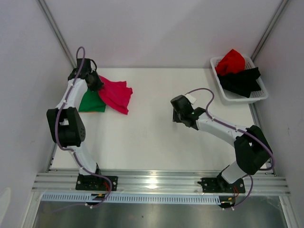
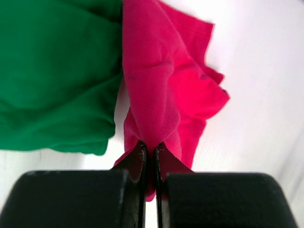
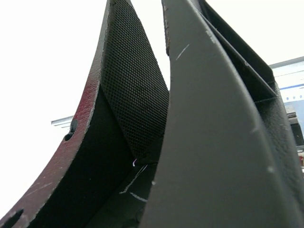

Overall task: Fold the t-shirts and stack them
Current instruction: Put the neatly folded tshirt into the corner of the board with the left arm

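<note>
At the far-left corner of the table (image 1: pixel 152 142) a green t-shirt (image 1: pixel 91 102) lies folded flat. A magenta-pink t-shirt (image 1: pixel 117 94) hangs over its right side and beyond it. The left gripper (image 2: pixel 151 151) holds it up, its jaws pinched tight on a raised ridge of the pink cloth, which hangs from the tips in loose pleats. It looks light, limp stuff that will sag and bunch wherever it is lifted. I would take a hem or shoulder corner rather than a mid-panel tuck, so that one layer comes up cleanly. Near the middle of the table the right gripper (image 1: pixel 178 113) hangs above bare surface, its jaws part-way apart with nothing between them. At the far-right corner a white basket (image 1: pixel 236 98) holds a red t-shirt (image 1: pixel 231 61) heaped beside a black t-shirt (image 1: pixel 242 80), both crumpled and not yet folded.
</note>
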Available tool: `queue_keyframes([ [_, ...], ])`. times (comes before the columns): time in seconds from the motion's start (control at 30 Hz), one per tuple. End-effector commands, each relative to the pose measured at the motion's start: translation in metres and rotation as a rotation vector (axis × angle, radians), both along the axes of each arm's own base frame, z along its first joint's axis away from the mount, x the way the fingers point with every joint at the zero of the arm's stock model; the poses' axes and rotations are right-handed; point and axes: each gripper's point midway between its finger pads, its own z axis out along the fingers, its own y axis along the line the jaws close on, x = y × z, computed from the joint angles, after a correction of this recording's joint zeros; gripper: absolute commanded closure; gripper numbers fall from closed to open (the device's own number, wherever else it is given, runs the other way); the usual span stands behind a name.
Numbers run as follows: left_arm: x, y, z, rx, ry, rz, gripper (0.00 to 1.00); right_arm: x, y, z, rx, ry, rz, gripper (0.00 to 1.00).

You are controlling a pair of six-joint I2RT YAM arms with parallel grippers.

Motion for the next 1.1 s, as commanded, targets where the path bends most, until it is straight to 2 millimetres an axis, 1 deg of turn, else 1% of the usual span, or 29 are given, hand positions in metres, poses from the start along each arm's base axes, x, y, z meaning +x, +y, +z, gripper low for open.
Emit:
queue_keyframes([
  [0.0,0.021,0.011,0.038,0.035,-0.082,-0.023,0.99,0.010,0.003,0.010,-0.010,-0.016,0.006,0.62],
  [0.03,0.026,0.016,0.053,0.046,-0.105,-0.018,0.99,0.010,0.004,0.010,-0.013,-0.014,0.011,0.62],
  [0.1,0.027,0.020,0.052,0.049,-0.096,-0.017,0.99,0.011,0.006,0.010,-0.015,-0.011,0.011,0.62],
  [0.13,0.028,0.025,0.055,0.054,-0.098,-0.010,0.99,0.012,0.006,0.009,-0.018,-0.008,0.013,0.62],
  [0.17,0.029,0.027,0.064,0.057,-0.113,-0.010,1.00,0.012,0.007,0.010,-0.017,-0.008,0.012,0.62],
  [0.23,0.030,0.031,0.072,0.062,-0.130,-0.009,0.99,0.014,0.009,0.010,-0.012,-0.003,0.014,0.62],
  [0.33,0.025,0.037,0.083,0.071,-0.145,-0.002,0.99,0.016,0.014,0.009,-0.002,0.005,0.020,0.62],
  [0.5,0.015,0.057,0.089,0.089,-0.142,0.036,0.99,0.016,0.022,0.007,0.012,0.017,0.035,0.62],
  [0.53,0.014,0.059,0.094,0.091,-0.151,0.038,0.99,0.017,0.024,0.008,0.011,0.016,0.041,0.62],
  [0.73,0.008,0.077,0.105,0.095,-0.162,0.073,0.99,0.018,0.032,0.005,0.002,0.024,0.060,0.62],
  [0.77,0.007,0.084,0.105,0.095,-0.155,0.091,0.99,0.019,0.034,0.004,0.003,0.026,0.060,0.62],
  [0.87,0.002,0.094,0.107,0.103,-0.151,0.116,0.99,0.020,0.037,0.004,0.000,0.027,0.067,0.62],
  [0.97,-0.005,0.113,0.110,0.103,-0.148,0.176,0.99,0.021,0.041,0.002,-0.002,0.032,0.074,0.62],
  [1.07,-0.010,0.126,0.113,0.078,-0.153,0.211,1.00,0.021,0.044,0.002,-0.005,0.031,0.081,0.62],
])
